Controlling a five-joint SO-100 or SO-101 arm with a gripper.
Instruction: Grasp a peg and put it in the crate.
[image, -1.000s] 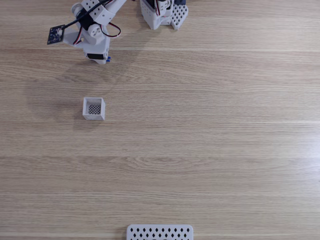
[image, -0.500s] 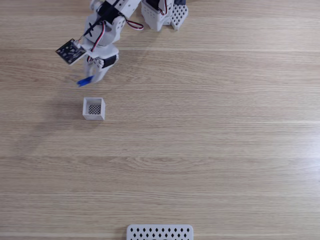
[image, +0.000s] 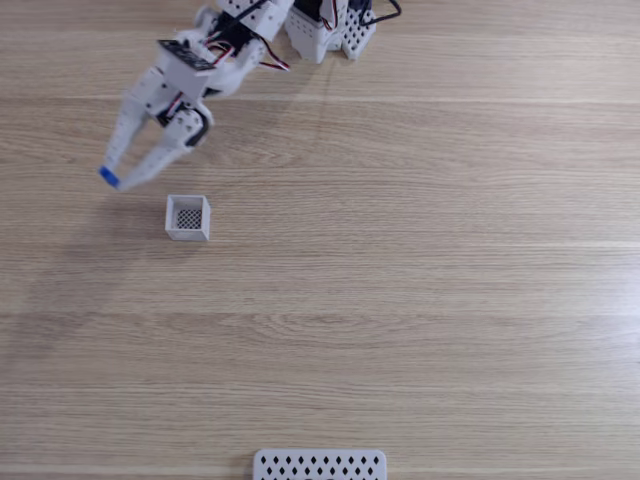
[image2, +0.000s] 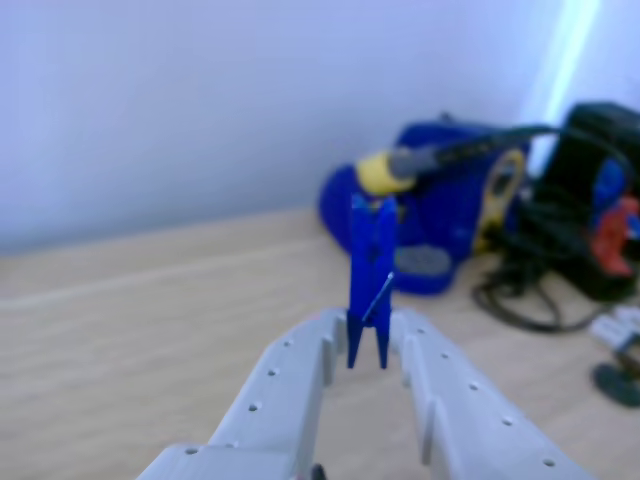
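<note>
In the fixed view my white gripper (image: 115, 180) reaches down-left from the arm's base, its tips up and to the left of the crate (image: 188, 218), a small white square box with a dark mesh floor. The bright blue peg (image: 108, 177) shows at the fingertips. The other view looks along the two pale fingers (image2: 290, 380), which are shut on the lower end of the blue peg (image2: 371, 270); it stands upright above them and looks like a clothes peg with a metal spring.
The arm's white base (image: 320, 25) sits at the top edge of the wooden table. A flat white panel with diamond holes (image: 320, 466) lies at the bottom edge. In the other view, a blue soldering station (image2: 440, 210) and dark cables (image2: 560, 260) stand by a pale wall.
The arm has stretched out from its folded pose near the base, carrying the peg down and to the left, from above the crate to its upper left.
</note>
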